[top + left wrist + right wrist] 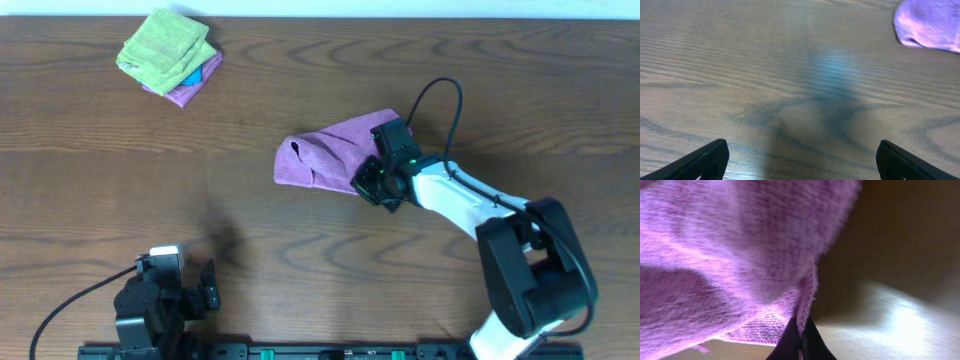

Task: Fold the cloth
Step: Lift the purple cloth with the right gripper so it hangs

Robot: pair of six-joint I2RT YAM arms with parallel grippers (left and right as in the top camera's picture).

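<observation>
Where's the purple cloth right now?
Overhead view: the purple cloth lies bunched right of table centre, its right edge pinched by the right gripper; the folded stack sits far upper left.

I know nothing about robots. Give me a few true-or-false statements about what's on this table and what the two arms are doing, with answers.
1. The right gripper is pinching the purple cloth. True.
2. The left gripper grips that cloth too. False: it is open over bare table.
3. A stack of folded cloths, green on top, lies apart from the purple cloth. True.
4. The purple cloth lies spread flat. False: it is bunched up.
</observation>
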